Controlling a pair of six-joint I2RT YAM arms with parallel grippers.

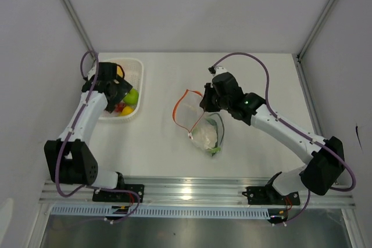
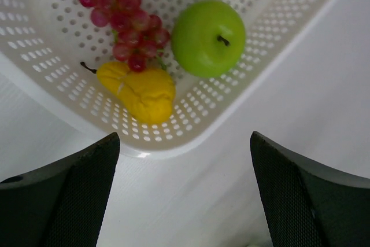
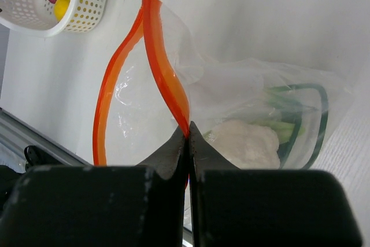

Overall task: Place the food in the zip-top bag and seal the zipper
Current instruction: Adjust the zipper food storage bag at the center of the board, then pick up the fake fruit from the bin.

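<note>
Bag-loading, fetch phase. My right gripper [image 3: 188,134] is closed on the zipper [image 3: 165,67], both fingers pinching the orange-red strip at one spot so that the mouth of the zip-top bag [image 3: 231,91] stands open in a loop. The bag lies mid-table [image 1: 157,137], well apart from the basket [image 2: 231,114], with the cauliflower [image 3: 245,143] and green stalks [image 3: 283,99] already inside. My left gripper [image 2: 185,195] hovers with its fingers spread wide and empty, above one corner of the basket. In that corner lie the green apple [image 2: 208,37], the yellow fruit [image 2: 139,91] and the red grapes [image 2: 124,18], the yellow fruit touching the grapes. The step in hand, as I judge it, is fetching the next piece. To do it well, I should descend straight onto a single item (the apple sits clearest of its neighbours), close across its widest part, and lift clear of the wall. Meanwhile the right pinch must hold firm with the mouth raised, since thin plastic may slump or slip.
</note>
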